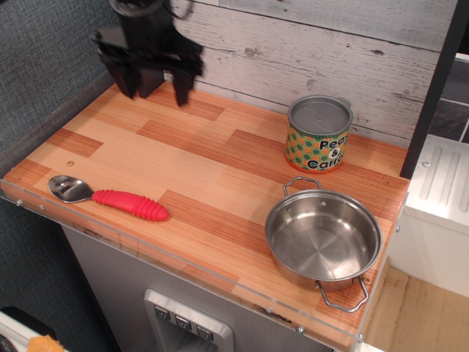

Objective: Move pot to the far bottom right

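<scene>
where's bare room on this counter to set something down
Free: the wide middle between the spoon, the can and the raised open tool, plus the front edge left of the pot. Crowded: the right end, where pot and can sit close together.

One pot (323, 238), one can (318, 135), one spoon (107, 196)

Only one thing here carries words — the can (318, 135) by the back wall, whose dotted green and orange label reads "Peas &" over "Carro", the last letters curving out of sight round its side. Nothing else shows any lettering or numbers.
</scene>
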`<action>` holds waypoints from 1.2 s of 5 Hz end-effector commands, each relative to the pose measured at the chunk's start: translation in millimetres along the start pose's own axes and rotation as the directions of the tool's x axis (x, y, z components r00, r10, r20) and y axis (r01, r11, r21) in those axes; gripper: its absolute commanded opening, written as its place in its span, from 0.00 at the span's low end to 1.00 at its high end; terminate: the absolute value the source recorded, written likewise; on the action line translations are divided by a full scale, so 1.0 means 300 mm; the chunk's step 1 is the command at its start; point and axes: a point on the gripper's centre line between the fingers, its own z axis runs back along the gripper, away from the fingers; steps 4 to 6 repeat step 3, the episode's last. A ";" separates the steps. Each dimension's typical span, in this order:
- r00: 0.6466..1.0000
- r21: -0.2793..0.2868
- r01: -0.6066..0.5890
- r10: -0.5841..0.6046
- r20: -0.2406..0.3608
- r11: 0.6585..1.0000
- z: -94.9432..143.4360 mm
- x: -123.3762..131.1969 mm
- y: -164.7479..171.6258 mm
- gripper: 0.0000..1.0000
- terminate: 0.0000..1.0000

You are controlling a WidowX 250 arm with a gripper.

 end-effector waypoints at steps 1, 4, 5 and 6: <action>0.997 0.027 -0.026 0.024 0.073 0.999 0.013 0.124 0.099 1.00 0.00; 0.991 0.039 -0.076 0.071 0.111 0.996 0.001 0.145 0.113 1.00 1.00; 0.991 0.039 -0.076 0.071 0.111 0.996 0.001 0.145 0.113 1.00 1.00; 0.991 0.039 -0.076 0.071 0.111 0.996 0.001 0.145 0.113 1.00 1.00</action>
